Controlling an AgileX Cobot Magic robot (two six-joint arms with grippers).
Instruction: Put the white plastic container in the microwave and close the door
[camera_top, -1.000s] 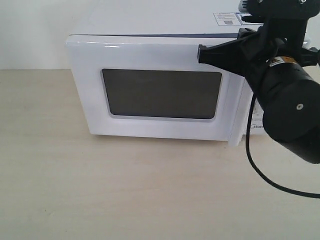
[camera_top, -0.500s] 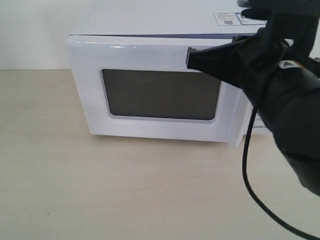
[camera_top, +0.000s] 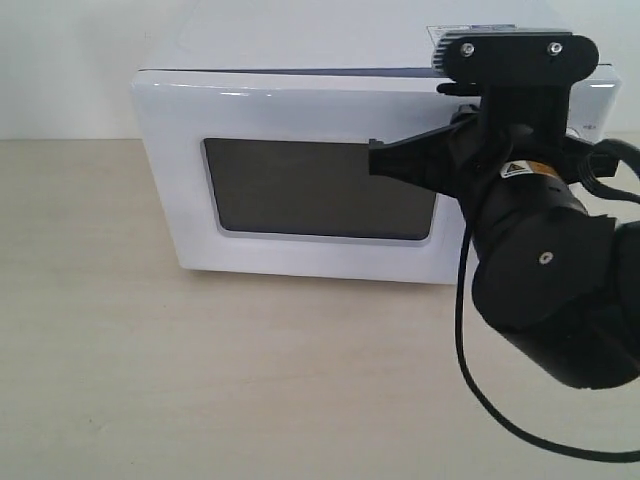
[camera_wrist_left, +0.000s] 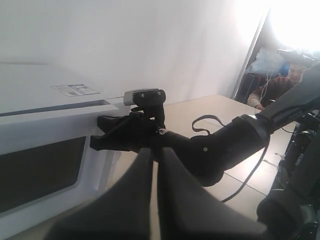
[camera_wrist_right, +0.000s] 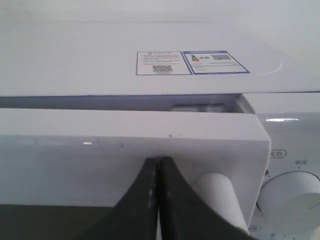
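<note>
The white microwave stands at the back of the table. Its door with the dark window lies almost flat against the body, and only a thin dark seam shows along the top. My right gripper is shut, with its tips pressed against the door's white front just beside the handle. My left gripper is shut on nothing and hangs apart from the microwave, pointing toward the right arm. The white plastic container is hidden.
The pale wooden table stretches in front of the microwave. A black cable loops down from the right arm. A round dial sits to the handle's side. A person and clutter are far off beyond the table.
My right gripper has slid left and lower across the door's front, and the arm has swung in front of the microwave's right panel. The door stays close against the body.
</note>
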